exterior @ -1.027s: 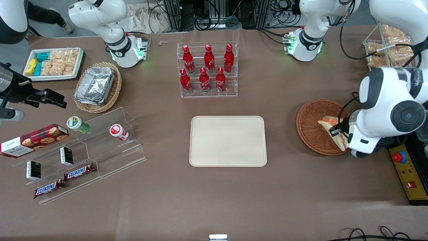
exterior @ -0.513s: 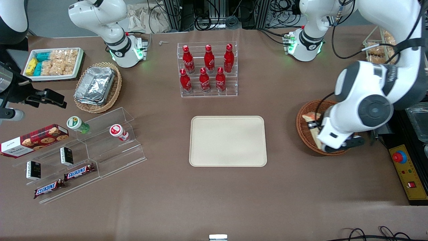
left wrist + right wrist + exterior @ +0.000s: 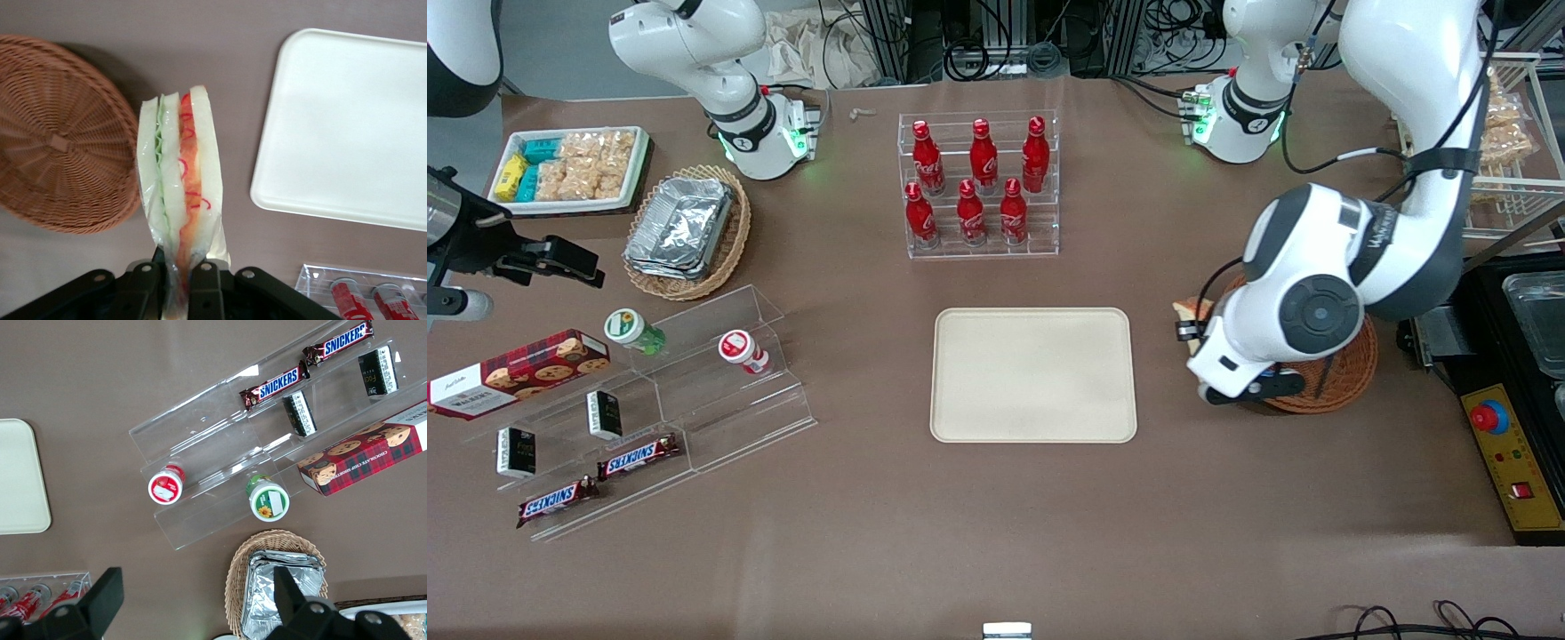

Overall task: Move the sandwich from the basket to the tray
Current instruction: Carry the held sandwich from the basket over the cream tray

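Note:
My left gripper (image 3: 179, 283) is shut on the clear-wrapped sandwich (image 3: 179, 193), a white-bread wedge with red and green filling, held up in the air. In the front view the gripper (image 3: 1190, 331) hangs over the bare table between the reddish-brown wicker basket (image 3: 1343, 382) and the beige tray (image 3: 1033, 374), with a corner of the sandwich (image 3: 1188, 310) showing beside the arm. The wrist view shows the basket (image 3: 60, 133) with nothing in it and the tray (image 3: 347, 127) bare.
A clear rack of red bottles (image 3: 978, 182) stands farther from the front camera than the tray. Toward the parked arm's end are a clear stepped display (image 3: 649, 400) with snacks, a tan basket of foil containers (image 3: 685, 229) and a white snack tray (image 3: 569, 169). A wire rack of bagged snacks (image 3: 1507, 124) stands near the working arm.
The left gripper has lifted the sandwich out of the basket and carried it toward the tray, past the basket's rim. The basket now shows less of itself.

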`<state>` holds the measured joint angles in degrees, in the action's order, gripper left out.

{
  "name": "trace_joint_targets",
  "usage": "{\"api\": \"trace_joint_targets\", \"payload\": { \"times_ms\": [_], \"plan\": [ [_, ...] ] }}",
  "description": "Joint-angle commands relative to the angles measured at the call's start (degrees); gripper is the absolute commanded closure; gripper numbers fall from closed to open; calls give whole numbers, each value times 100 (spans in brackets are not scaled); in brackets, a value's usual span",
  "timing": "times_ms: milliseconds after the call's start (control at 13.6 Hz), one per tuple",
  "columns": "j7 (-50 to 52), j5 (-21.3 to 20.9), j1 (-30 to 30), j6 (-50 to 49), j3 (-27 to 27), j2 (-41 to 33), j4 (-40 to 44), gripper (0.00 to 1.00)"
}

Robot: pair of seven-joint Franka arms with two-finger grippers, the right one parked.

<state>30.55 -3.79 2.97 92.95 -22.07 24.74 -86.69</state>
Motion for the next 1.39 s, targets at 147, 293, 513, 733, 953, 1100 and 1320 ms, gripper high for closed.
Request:
{"api": "trace_joint_targets", "payload": {
  "times_ms": [147, 293, 513, 733, 953, 1100, 1320],
  "plan": [
    [363, -192, 449, 740, -193, 698, 196, 95],
    [426, -419, 643, 1241, -193, 892, 153, 95],
    [399, -622, 758, 1427, -193, 1199, 161, 96],
    [355, -649, 863, 1559, -193, 1349, 143, 96],
    [355, -675, 881, 1717, -193, 1498, 91, 99],
    [338, -675, 881, 1910, -184, 1551, -23, 100],
    [329, -667, 881, 1911, -184, 1666, -24, 79]
  ]
}}
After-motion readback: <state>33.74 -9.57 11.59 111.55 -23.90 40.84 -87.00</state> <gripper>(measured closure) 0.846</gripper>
